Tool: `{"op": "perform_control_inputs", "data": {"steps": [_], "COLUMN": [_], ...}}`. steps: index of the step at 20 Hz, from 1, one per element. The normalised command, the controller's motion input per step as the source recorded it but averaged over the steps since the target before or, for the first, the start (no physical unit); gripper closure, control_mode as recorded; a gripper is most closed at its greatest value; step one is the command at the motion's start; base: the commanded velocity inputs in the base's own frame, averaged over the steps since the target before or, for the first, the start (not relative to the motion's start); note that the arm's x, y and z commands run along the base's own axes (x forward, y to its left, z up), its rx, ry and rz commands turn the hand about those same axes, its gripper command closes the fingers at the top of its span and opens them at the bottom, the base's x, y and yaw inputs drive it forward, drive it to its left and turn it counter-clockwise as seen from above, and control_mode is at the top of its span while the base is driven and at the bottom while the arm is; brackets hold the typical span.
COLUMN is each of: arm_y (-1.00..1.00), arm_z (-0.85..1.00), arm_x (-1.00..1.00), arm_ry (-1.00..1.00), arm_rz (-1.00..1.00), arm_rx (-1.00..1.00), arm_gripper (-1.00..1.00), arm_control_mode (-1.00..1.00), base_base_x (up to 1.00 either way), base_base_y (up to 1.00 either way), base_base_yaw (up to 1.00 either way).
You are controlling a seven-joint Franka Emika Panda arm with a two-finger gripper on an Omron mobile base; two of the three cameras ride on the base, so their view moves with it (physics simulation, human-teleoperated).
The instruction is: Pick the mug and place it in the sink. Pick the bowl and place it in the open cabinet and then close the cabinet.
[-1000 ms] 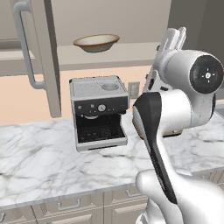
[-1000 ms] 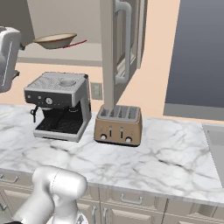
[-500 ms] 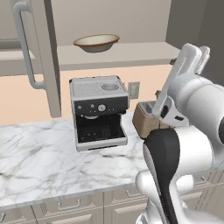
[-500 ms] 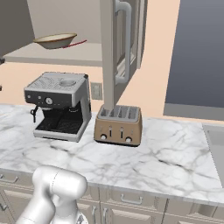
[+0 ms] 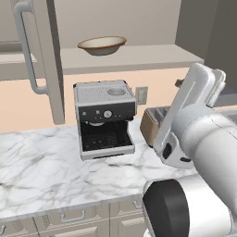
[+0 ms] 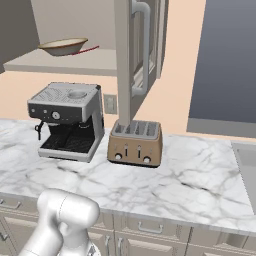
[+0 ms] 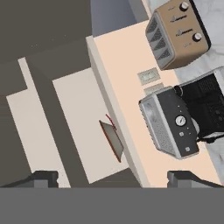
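Tan bowl (image 7: pixel 112 141) between open fingers (image 7: pixel 43 178)

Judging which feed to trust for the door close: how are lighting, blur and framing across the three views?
Left base view: sharp, flat even light, but the arm blocks the right half. Right base view: clear, soft shadows under the toaster and coffee machine. Hand view: rolled sideways, bowl edge-on, cabinet interior dark.

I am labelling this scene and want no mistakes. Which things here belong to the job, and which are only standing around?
Part of the job:
bowl on the shelf
cabinet, door open
sink, at the counter's edge

Just standing around:
coffee machine
toaster
wall outlet
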Motion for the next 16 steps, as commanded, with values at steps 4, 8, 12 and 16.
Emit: {"op": "perform_control_inputs", "data": {"steps": [4,8,12,16], "arm_y": [0.44,0.44,0.56,0.49], "arm_z": [0.00,0.00,0.00,-0.04], "arm_x": [-0.63,-0.46,-0.16,0.00], "arm_ry": [0.00,0.00,-0.04,-0.02], "arm_rz": [-0.04,-0.04,0.00,0.00], "arm_rx": [0.00,0.00,-0.03,-0.05], "arm_gripper": [-1.00,-1.00,-1.00,-1.00], "arm_control_mode": [-1.00,-1.00,-1.00,-1.00], "base_base_x": [0.00,0.00,0.00,0.00], "base_base_y": [0.00,0.00,0.00,0.00], "base_base_yaw": [0.00,0.00,0.00,0.00]}}
